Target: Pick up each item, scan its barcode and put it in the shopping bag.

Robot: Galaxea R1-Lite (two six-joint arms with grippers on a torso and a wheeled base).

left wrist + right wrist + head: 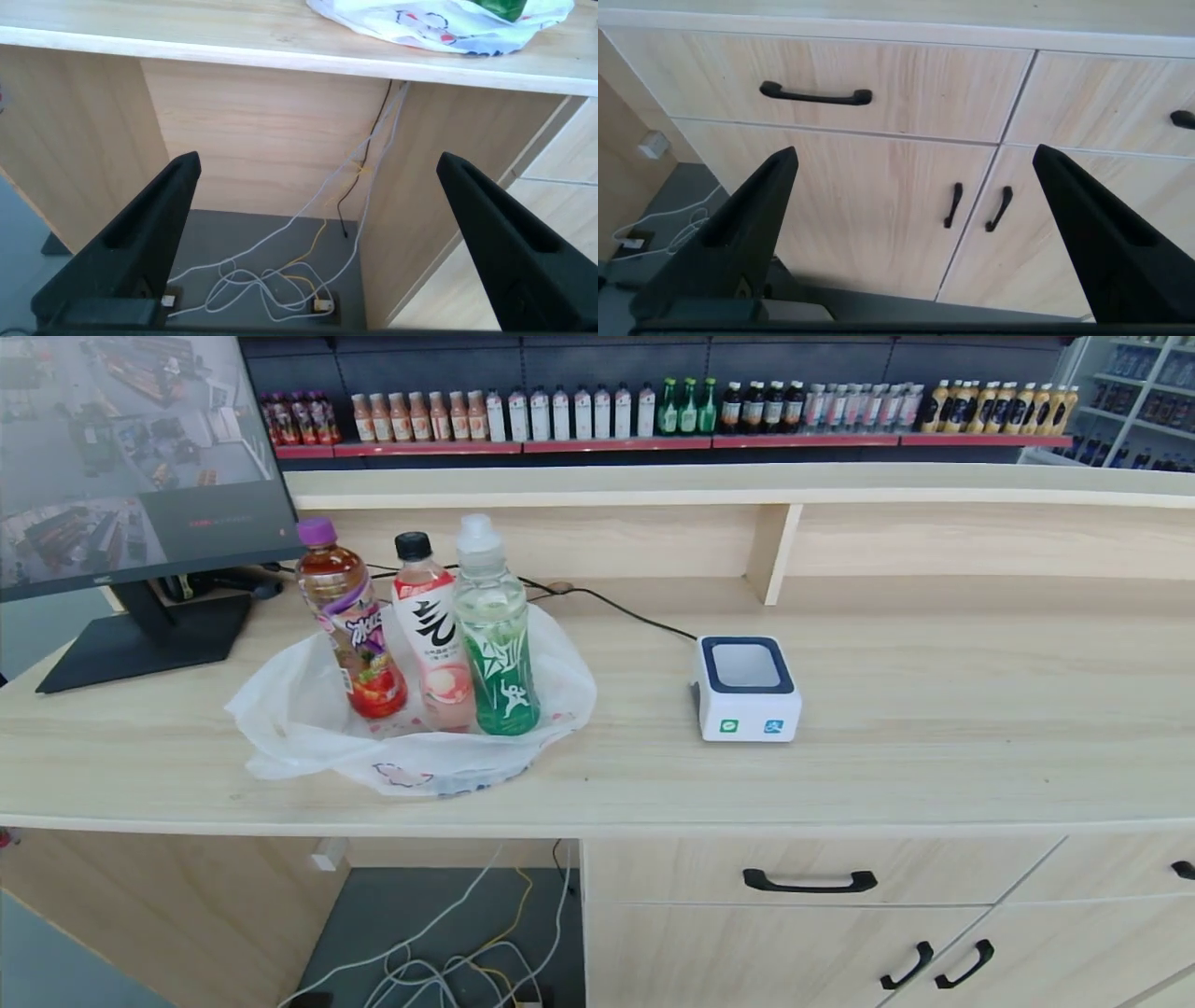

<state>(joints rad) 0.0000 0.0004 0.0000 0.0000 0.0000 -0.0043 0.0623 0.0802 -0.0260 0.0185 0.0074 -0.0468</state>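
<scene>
Three bottles stand upright in the white shopping bag [299, 709] on the wooden counter: a purple-capped tea bottle [351, 621], a black-capped pink bottle [433, 635] and a white-capped green bottle [496, 630]. The white barcode scanner [745, 689] sits to the right of the bag. My left gripper [318, 177] hangs open below the counter's edge, facing the open bay with cables, the bag [439, 23] above it. My right gripper [915, 173] is open too, low in front of the drawer handle [815, 94] and cabinet doors. Both hold nothing.
A monitor [131, 457] on a black stand occupies the counter's back left. A black cable [607, 602] runs from the back to the scanner. A raised wooden ledge with a divider [773, 551] borders the far side. Loose cables [271, 280] lie on the floor under the counter.
</scene>
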